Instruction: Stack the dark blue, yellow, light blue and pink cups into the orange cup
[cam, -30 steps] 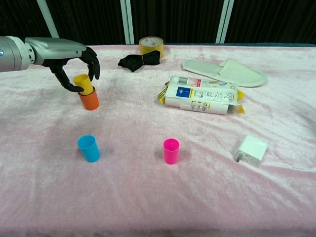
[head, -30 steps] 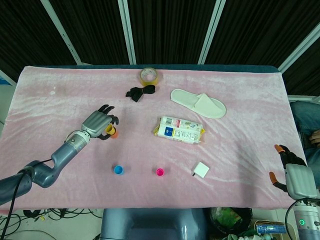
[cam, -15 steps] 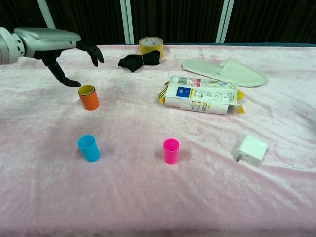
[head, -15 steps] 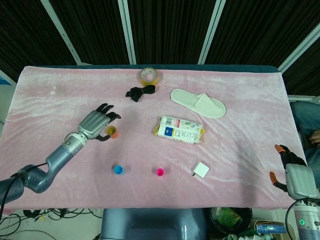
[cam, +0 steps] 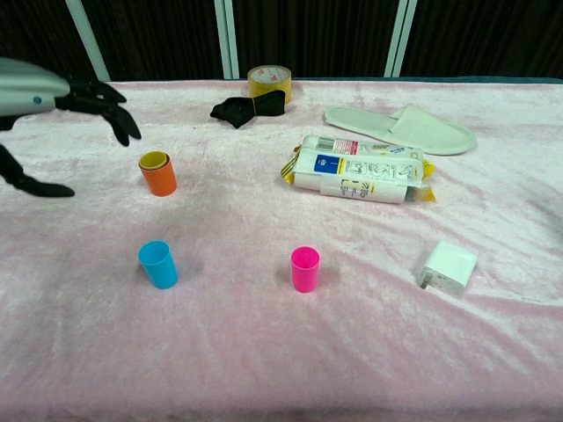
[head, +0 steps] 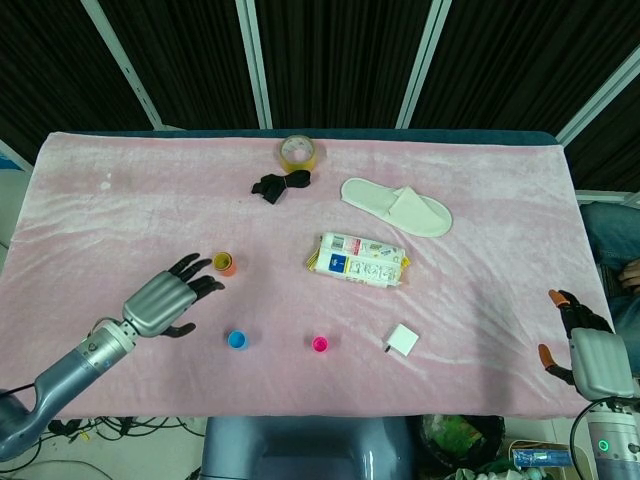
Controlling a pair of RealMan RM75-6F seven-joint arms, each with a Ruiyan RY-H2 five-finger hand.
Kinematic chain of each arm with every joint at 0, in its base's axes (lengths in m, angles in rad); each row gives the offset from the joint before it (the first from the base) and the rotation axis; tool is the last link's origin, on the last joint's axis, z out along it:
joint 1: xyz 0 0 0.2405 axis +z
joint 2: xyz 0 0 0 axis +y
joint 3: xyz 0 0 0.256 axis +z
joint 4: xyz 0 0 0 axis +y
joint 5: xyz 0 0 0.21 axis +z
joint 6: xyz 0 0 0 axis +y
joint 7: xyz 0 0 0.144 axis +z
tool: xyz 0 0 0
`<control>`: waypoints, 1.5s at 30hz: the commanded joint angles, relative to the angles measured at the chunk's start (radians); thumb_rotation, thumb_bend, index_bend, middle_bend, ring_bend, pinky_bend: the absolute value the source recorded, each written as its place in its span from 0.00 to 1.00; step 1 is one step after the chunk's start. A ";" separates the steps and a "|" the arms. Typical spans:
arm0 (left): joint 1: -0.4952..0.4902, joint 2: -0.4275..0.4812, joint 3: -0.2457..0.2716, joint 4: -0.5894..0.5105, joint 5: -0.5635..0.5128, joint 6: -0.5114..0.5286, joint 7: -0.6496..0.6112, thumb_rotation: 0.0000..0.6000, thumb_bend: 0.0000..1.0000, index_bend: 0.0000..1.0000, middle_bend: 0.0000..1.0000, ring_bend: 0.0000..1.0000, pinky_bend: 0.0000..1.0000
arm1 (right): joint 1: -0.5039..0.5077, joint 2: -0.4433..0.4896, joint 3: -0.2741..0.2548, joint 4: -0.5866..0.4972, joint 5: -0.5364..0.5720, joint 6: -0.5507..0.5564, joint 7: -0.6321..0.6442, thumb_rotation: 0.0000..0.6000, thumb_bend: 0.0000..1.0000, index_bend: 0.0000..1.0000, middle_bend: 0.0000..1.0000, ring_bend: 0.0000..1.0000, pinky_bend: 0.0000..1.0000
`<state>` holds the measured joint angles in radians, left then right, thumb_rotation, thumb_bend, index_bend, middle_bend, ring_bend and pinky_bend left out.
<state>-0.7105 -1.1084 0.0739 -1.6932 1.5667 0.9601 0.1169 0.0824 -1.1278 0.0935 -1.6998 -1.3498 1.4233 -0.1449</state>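
The orange cup [cam: 159, 176] [head: 226, 265] stands upright on the pink cloth with the yellow cup [cam: 154, 160] nested inside, only its rim showing. The light blue cup [cam: 158, 264] [head: 237, 340] stands in front of it, and the pink cup [cam: 305, 268] [head: 320, 344] further right. No dark blue cup shows. My left hand [head: 165, 302] [cam: 53, 110] hovers open, fingers spread, left of the orange cup and apart from it. My right hand [head: 590, 355] hovers empty over the table's right edge, fingers apart.
A packet of wipes, a white slipper [cam: 400, 127], a tape roll [cam: 269, 82], a black cloth piece [cam: 248, 107] and a white charger [cam: 449, 266] lie on the cloth-covered table [head: 480, 290].
My left hand let go of the yellow cup, which dropped fully into the orange cup. The hand then opened and drew back to the left and toward the front.
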 commanded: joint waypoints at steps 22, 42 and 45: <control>-0.047 -0.190 -0.014 0.095 -0.012 -0.153 0.080 1.00 0.25 0.26 0.33 0.00 0.00 | 0.002 0.001 0.004 0.001 0.006 -0.004 0.007 1.00 0.30 0.13 0.10 0.17 0.24; -0.072 -0.250 -0.018 0.148 -0.033 -0.195 0.073 1.00 0.26 0.37 0.44 0.00 0.00 | 0.004 0.002 0.003 0.002 0.006 -0.008 0.009 1.00 0.30 0.13 0.10 0.17 0.24; -0.075 -0.256 -0.022 0.154 -0.026 -0.186 0.059 1.00 0.29 0.39 0.45 0.00 0.00 | 0.004 0.002 0.004 0.002 0.008 -0.009 0.009 1.00 0.30 0.13 0.10 0.17 0.24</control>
<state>-0.7840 -1.3620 0.0529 -1.5417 1.5378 0.7709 0.1793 0.0862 -1.1259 0.0973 -1.6978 -1.3420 1.4143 -0.1358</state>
